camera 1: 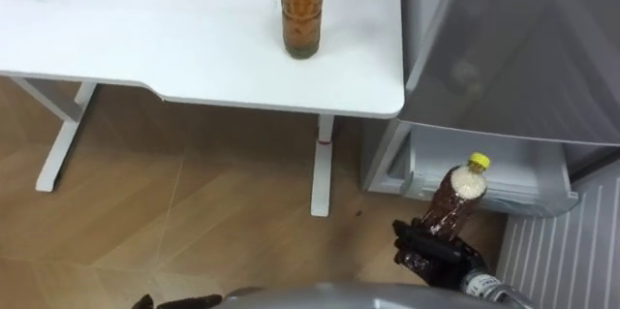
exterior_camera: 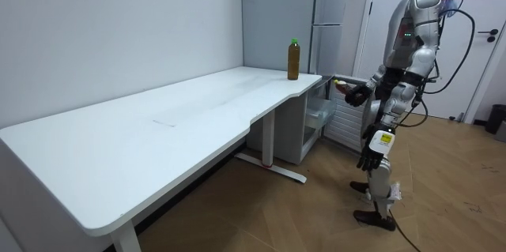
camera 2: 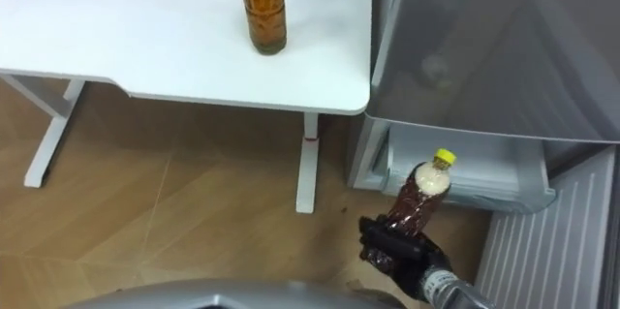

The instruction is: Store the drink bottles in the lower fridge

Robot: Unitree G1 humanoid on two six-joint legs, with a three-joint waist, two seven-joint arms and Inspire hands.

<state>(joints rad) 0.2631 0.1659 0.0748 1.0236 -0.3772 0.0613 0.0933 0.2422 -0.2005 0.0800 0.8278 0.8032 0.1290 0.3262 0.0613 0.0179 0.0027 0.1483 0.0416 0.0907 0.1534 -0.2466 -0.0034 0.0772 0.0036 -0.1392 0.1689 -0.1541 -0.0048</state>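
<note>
My right hand (camera 1: 433,251) is shut on a brown drink bottle (camera 1: 453,198) with a yellow cap, held tilted just in front of the grey fridge (camera 1: 513,47). Behind the bottle the fridge's lower compartment (camera 1: 504,178) stands open, showing a pale drawer. The same right hand (camera 2: 395,248) and bottle (camera 2: 417,196) appear low in the right eye view. A second brown bottle (camera 1: 301,9) stands upright on the white table (camera 1: 145,28) near its right corner; it has a green cap (exterior_camera: 293,42). In the room view I stand facing the fridge (exterior_camera: 332,15), my left hand (exterior_camera: 370,156) hanging relaxed at my side.
The table's right edge nearly touches the fridge, and its white leg (camera 1: 322,169) stands just left of the open compartment. A ribbed white panel (camera 1: 557,256) lies at the lower right. Wooden floor (camera 1: 174,212) stretches under and in front of the table.
</note>
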